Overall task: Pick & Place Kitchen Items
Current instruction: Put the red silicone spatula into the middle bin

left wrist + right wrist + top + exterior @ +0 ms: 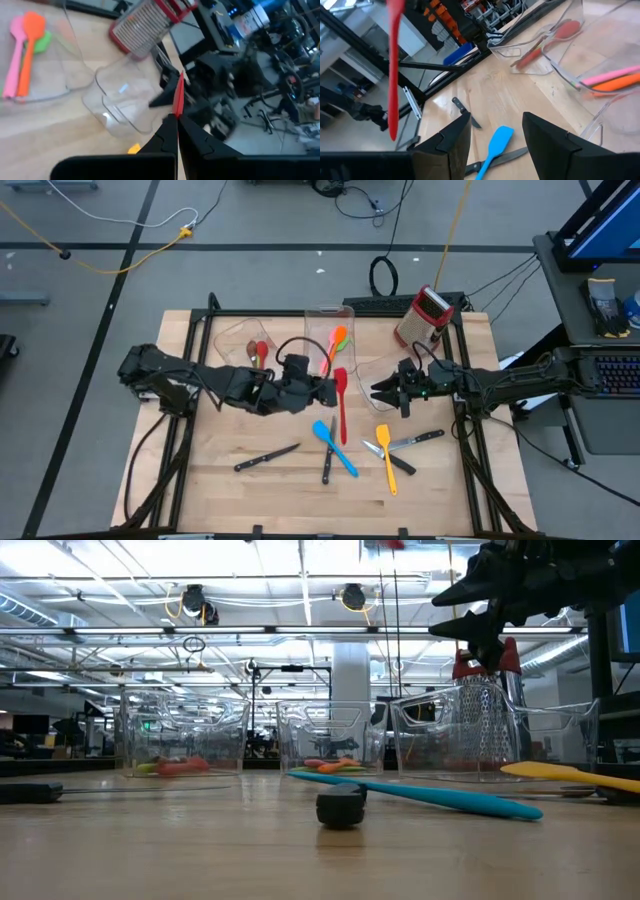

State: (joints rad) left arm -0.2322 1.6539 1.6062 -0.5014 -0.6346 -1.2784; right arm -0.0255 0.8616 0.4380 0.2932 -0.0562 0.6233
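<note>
My left gripper (326, 391) is over the table's middle, shut on a red spatula (341, 405). In the high view the spatula runs from far to near, head toward the far edge. It also shows in the right wrist view (394, 65). My right gripper (379, 392) is open and empty, just right of the spatula, with its fingers pointing at it (496, 120). On the table lie a blue spatula (335, 446), a yellow spatula (386, 458) and several black-handled knives (266, 458). The middle bin holds orange, pink and green utensils (337, 340). The left bin holds a red and a brown spoon (261, 352). My left gripper pinches the red spatula's handle (176, 107) between its two fingers, close to the head. The fingers come about level from the table's left and lie across the handle. The spatula is lifted clear of the table, and its long handle end (392, 127) is free.
Three clear bins stand along the far half of the table: left (240, 340), middle (328, 320) and right (385, 370). A red-topped metal grater (425, 315) lies at the far right. The near left of the table shows bare wood (200, 470).
</note>
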